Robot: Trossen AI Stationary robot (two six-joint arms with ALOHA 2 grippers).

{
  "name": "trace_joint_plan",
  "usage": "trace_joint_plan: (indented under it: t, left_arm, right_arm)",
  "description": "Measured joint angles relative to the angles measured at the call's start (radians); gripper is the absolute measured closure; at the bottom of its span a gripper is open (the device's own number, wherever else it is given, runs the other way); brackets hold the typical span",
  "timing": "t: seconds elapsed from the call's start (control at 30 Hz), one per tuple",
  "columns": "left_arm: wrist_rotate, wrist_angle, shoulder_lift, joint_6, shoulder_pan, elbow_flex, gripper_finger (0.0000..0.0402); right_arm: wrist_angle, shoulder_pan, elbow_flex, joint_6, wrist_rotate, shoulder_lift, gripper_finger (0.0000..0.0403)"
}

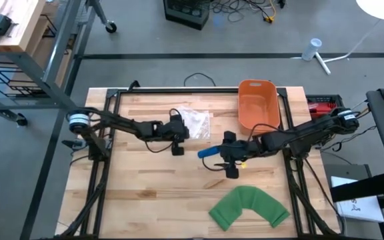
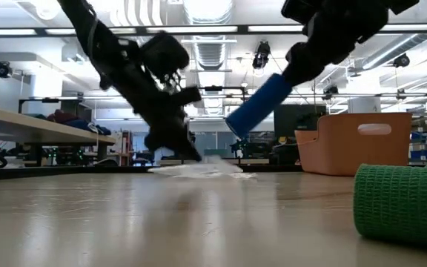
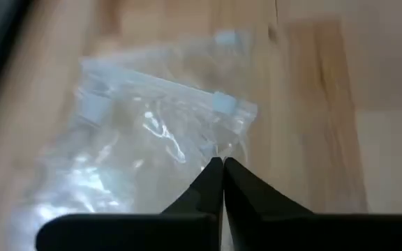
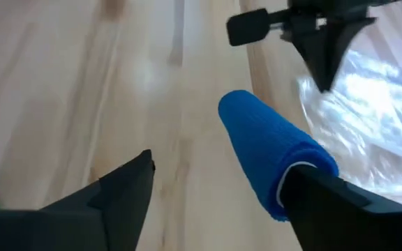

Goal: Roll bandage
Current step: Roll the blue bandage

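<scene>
Pale wooden planks make up the table top, framed by a dark metal rail, and the widest bare stretch lies on the near side of the clear crinkled plastic bag, running to the near edge. That bag lies flat toward the far side of the table, with the orange plastic tub just beside it on the robot's right, close to the far rail. A green, woven, partly unrolled bandage lies curved near the near edge, well apart from the bag.

Over the bag's near left edge sits the left gripper; its two dark pointed fingers are pressed together tip to tip, and the tips meet at the bag's edge, though whether they pinch the film cannot be told. In the low view this arm slants down to the glossy, wrinkled film.

On the bag's near right side, the right gripper is lifted off the wood. Its fingers stand wide apart; one finger lies against the end of the blue cylindrical rolled bandage, while the other is well clear of it. How the roll is held cannot be told. The roll has a matte, cloth-like surface and tilts upward in the low view, above the table.
</scene>
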Motion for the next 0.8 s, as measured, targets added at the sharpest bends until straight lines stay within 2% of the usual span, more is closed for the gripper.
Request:
trace_joint_plan:
  t: [0.17, 0.33, 0.4, 0.5, 0.67, 0.73, 0.8]
  left_arm:
    - [0.0, -0.021, -0.139, 0.002, -0.013, -0.016, 0.0401]
    - [0.0, -0.052, -0.301, 0.021, -0.021, -0.03, 0.0401]
    - [-0.002, -0.075, -0.369, 0.044, -0.021, -0.032, 0.0401]
    - [-0.01, -0.101, -0.473, 0.076, -0.019, -0.035, 0.0401]
    - [-0.027, -0.121, -0.618, 0.106, -0.019, -0.034, 0.0401]
    - [-0.027, -0.141, -0.655, 0.107, -0.019, -0.034, 0.0401]
    - [-0.027, -0.182, -0.689, 0.103, -0.019, -0.038, 0.0401]
  right_arm:
    - [0.233, 0.0, -0.043, 0.021, 0.003, 0.064, 0.0096]
    - [0.486, 0.0, -0.029, 0.016, 0.001, 0.223, 0.0092]
    - [0.498, 0.0, 0.006, -0.017, -0.005, 0.287, 0.0092]
    - [0.348, -0.012, 0.092, -0.042, -0.008, 0.369, 0.0092]
    - [-0.055, -0.013, 0.336, -0.089, -0.016, 0.465, 0.0092]
    - [-0.222, -0.01, 0.426, -0.123, 0.016, 0.494, 0.0092]
    - [-0.288, -0.011, 0.518, -0.114, 0.015, 0.528, 0.0092]
